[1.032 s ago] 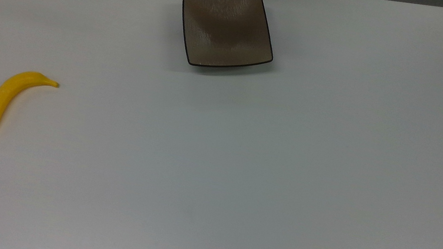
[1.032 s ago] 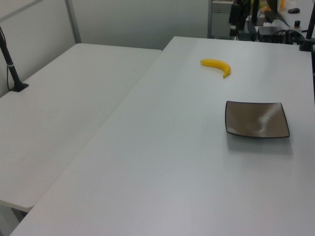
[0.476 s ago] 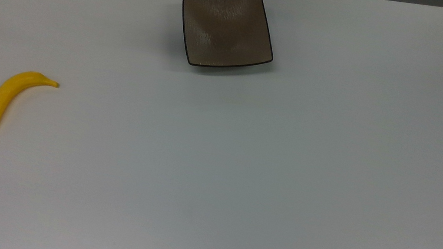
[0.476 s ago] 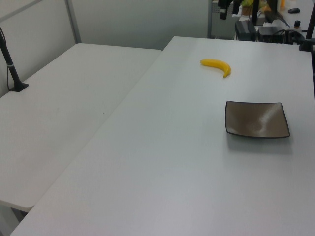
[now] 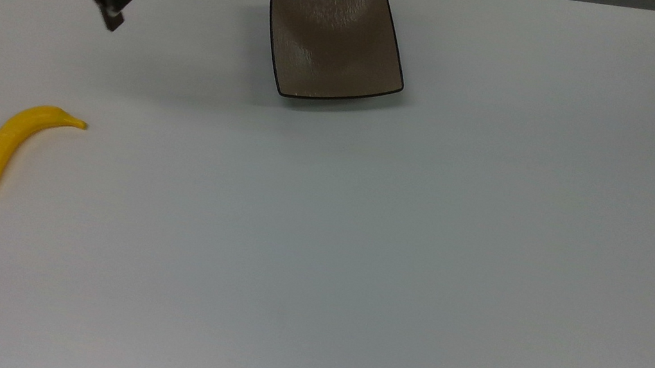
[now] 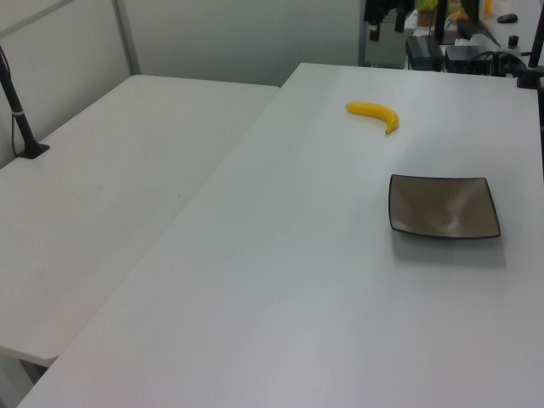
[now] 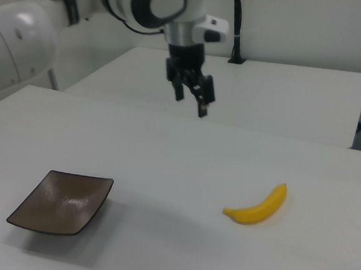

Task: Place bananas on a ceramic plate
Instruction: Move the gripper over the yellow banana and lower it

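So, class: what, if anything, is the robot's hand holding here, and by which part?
Nothing. The hand hangs open in the air, apart from the banana lying on the table.

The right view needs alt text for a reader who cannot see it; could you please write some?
A robot arm's open gripper hangs in the air above a white table, holding nothing. A yellow banana lies on the table toward the right view's right, and an empty square brown plate sits toward the right view's lower left.

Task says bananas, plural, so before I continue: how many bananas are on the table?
1. A single banana lies on the white table near the top view's left edge, well apart from the empty plate. Nothing on the table could hide another.
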Robot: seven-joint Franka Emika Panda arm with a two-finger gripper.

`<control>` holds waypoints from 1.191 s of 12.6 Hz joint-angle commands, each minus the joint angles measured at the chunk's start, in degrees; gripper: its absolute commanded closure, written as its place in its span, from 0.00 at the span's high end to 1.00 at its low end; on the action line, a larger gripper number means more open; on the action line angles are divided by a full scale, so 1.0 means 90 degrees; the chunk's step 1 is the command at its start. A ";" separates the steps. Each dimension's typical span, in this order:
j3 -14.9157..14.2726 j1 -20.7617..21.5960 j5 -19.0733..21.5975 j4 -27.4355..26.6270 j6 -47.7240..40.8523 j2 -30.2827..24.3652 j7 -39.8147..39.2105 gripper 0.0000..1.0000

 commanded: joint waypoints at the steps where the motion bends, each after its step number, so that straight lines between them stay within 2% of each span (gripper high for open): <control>1: -0.0038 -0.0403 0.0062 0.0587 -0.0071 0.0716 0.0066 1.00; 6: -0.0126 -0.0784 -0.0007 0.0499 0.0701 0.1224 0.0046 1.00; 11: -0.0370 -0.0775 -0.0016 0.0334 0.1696 0.1674 -0.0158 1.00; 15: -0.0409 -0.0785 -0.0026 -0.0028 0.2722 0.1927 -0.0646 1.00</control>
